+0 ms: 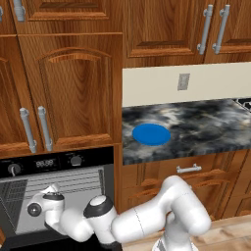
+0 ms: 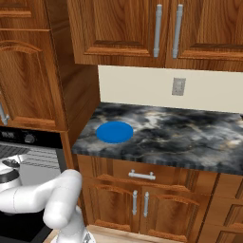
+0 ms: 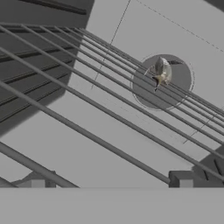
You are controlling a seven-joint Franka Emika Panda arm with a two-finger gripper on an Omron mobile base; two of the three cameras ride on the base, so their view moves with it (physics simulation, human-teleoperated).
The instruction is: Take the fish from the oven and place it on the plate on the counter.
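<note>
The oven (image 1: 59,196) stands open at the lower left, its grey inside crossed by wire racks (image 3: 100,109). My arm reaches into it, and the gripper (image 3: 110,183) is open, its two dark fingertips (image 3: 183,179) wide apart with nothing between them. In the hand view the small grey-silver fish (image 3: 159,71) lies among the rack wires, over a darker round patch, well ahead of the fingertips and to their right. The round blue plate (image 1: 151,134) rests bare on the dark marbled counter (image 1: 206,127), right of the oven; it also appears as the plate (image 2: 115,132).
Tall wooden cabinets (image 1: 68,88) rise above the oven, and wall cabinets (image 2: 142,33) hang over the counter. Drawers with silver handles (image 2: 141,175) sit below the counter edge. A wall socket (image 1: 183,81) is on the cream backsplash. A hob corner (image 1: 244,103) shows at far right.
</note>
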